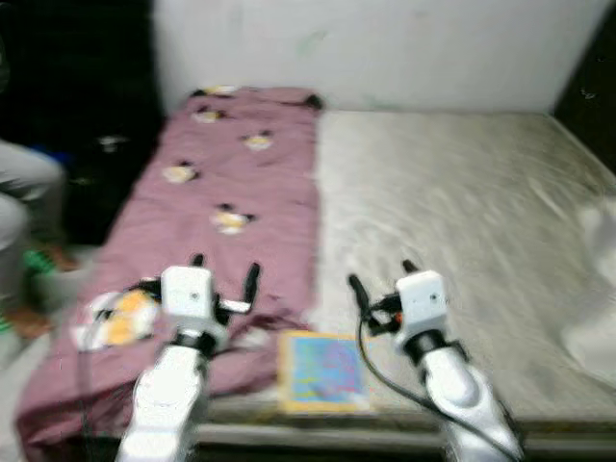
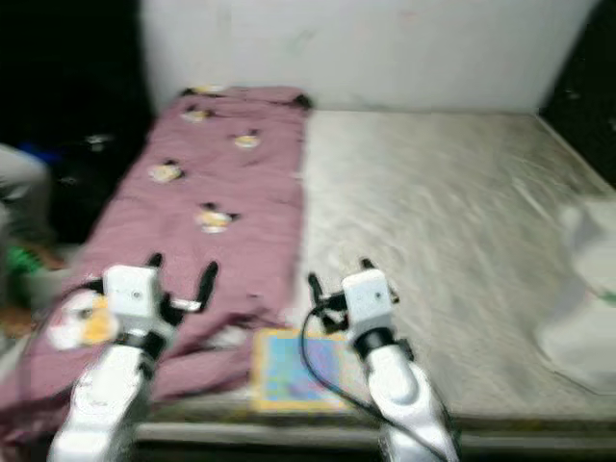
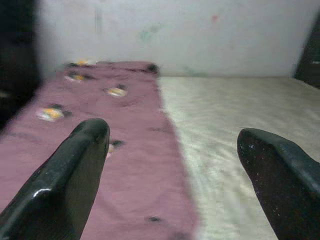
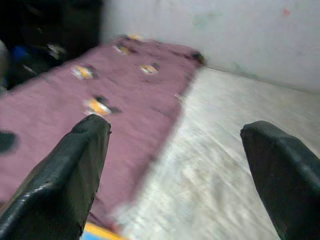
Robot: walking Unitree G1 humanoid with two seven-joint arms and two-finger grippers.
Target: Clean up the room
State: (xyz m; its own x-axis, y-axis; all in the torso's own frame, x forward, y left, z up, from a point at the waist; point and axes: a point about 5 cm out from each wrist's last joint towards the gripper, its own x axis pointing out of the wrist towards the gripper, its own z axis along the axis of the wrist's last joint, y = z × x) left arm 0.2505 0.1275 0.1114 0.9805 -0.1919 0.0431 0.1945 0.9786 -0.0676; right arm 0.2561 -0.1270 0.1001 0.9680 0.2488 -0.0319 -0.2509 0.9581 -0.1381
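A maroon blanket [image 1: 231, 207] with yellow and white cartoon prints covers the left strip of a bed; the bare grey mattress [image 1: 452, 202] lies to its right. A blue book with a yellow border [image 1: 322, 371] lies flat at the bed's near edge. My left gripper [image 1: 224, 272] hovers open over the blanket's near end. My right gripper [image 1: 382, 273] is open above the mattress, just beyond the book. Both wrist views show the black fingers [image 3: 65, 180] [image 4: 65, 175] spread wide with nothing between them.
A white wall [image 1: 385, 48] runs behind the bed. A person's grey-clad leg [image 1: 24, 202] shows at the far left by dark furniture [image 1: 77, 115]. A white bundle [image 1: 597, 308] lies at the mattress's right edge. The picture is blurred.
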